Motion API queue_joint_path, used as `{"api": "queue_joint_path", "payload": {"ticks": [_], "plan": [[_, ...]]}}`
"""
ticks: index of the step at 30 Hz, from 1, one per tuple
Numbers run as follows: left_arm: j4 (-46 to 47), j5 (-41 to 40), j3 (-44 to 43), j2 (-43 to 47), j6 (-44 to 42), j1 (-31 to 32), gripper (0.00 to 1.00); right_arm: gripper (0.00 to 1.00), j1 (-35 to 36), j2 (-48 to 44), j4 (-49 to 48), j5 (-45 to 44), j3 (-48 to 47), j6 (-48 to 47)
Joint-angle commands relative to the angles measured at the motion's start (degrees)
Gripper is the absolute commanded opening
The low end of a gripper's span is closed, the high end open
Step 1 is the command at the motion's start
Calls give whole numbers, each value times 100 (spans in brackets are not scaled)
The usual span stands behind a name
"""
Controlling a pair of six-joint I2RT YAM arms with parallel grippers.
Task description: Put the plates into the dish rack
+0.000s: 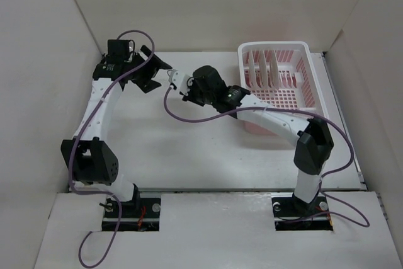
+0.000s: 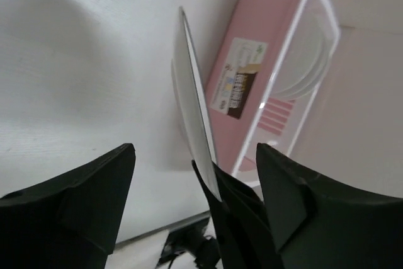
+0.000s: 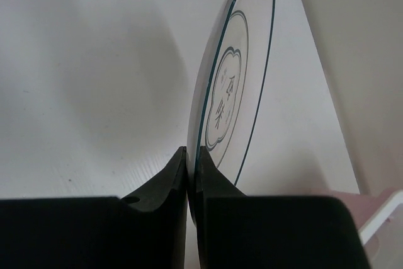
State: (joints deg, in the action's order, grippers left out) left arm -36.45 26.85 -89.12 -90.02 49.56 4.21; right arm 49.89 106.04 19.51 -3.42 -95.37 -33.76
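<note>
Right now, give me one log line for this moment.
right gripper: shut on green-rimmed white round plate | left gripper: open, empty | pink plastic dish rack: other plates upright inside

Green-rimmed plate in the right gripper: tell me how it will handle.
Probably stiff: the plate shows a thin, rigid edge. Likely slippery: its glossy face is pinched only at the rim by the right gripper, so it may pivot. Looks ceramic or glass, so possibly fragile against the dish rack.
</note>
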Motion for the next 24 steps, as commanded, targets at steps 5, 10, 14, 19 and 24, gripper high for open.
{"api": "queue_joint_path", "payload": {"ticks": [5, 10, 14, 19, 24], "plan": [[1500, 400, 237, 635, 10, -306, 100, 0, -277, -768, -1010, -493, 2, 668], [1447, -64, 290, 582, -394, -359, 100, 0, -1093, -1330, -1168, 156, -131, 1985], [1499, -189, 781, 582, -632, -359, 100, 0, -2444, -1849, -1581, 1419, 176, 2970], [1667, 74, 1335, 512, -755, -359, 100, 0, -3826, -2131, -1932, 2362, 799, 3480], [1667, 75, 1389, 406, -877, -298, 100, 0, -4918, -2412, -2276, 2873, 1240, 3982]]}}
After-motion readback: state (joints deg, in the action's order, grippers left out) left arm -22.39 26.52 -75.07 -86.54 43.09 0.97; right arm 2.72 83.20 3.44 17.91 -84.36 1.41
